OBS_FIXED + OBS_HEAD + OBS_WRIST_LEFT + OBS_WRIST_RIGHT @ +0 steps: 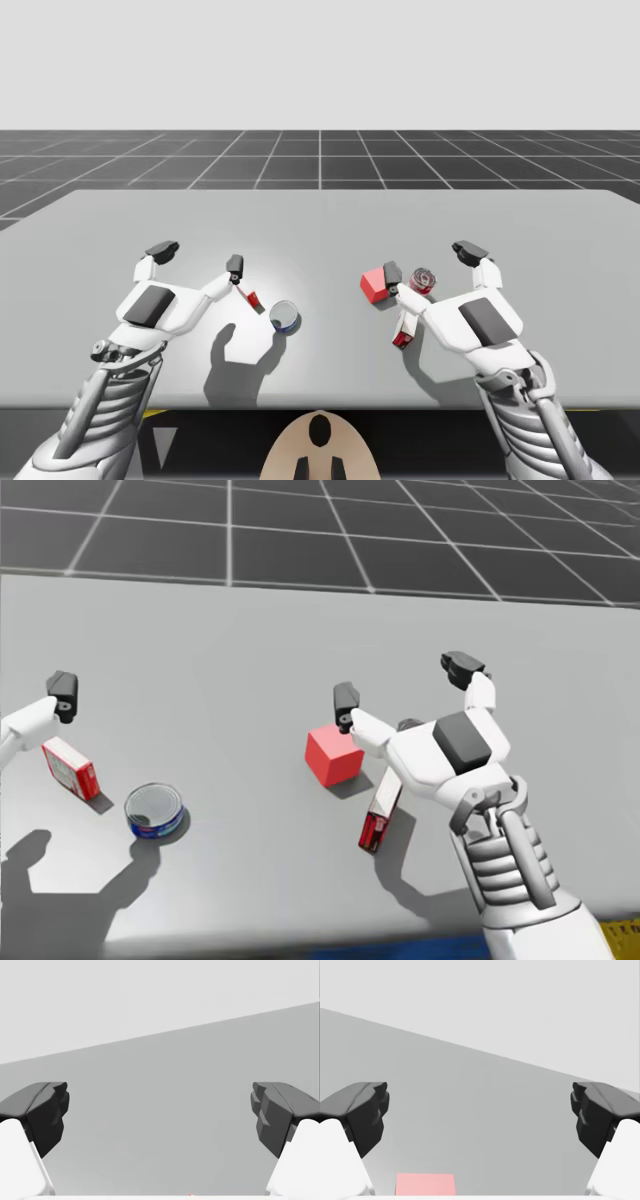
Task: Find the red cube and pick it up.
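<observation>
The red cube (376,286) (333,756) rests on the grey table (320,215), right of the middle. My right gripper (430,261) (404,685) (480,1115) hovers open just above and behind it, one fingertip over the cube's far edge. In the right wrist view the cube's top (425,1184) shows low between the fingers, nearer one side, and nothing touches it. My left gripper (198,256) (160,1115) hangs open over bare table on the left, holding nothing.
A red can (424,280) stands close to the right of the cube. A flat red and white box (405,328) (378,815) lies under my right forearm. On the left sit a small red box (250,298) (70,767) and a blue can (284,316) (155,810).
</observation>
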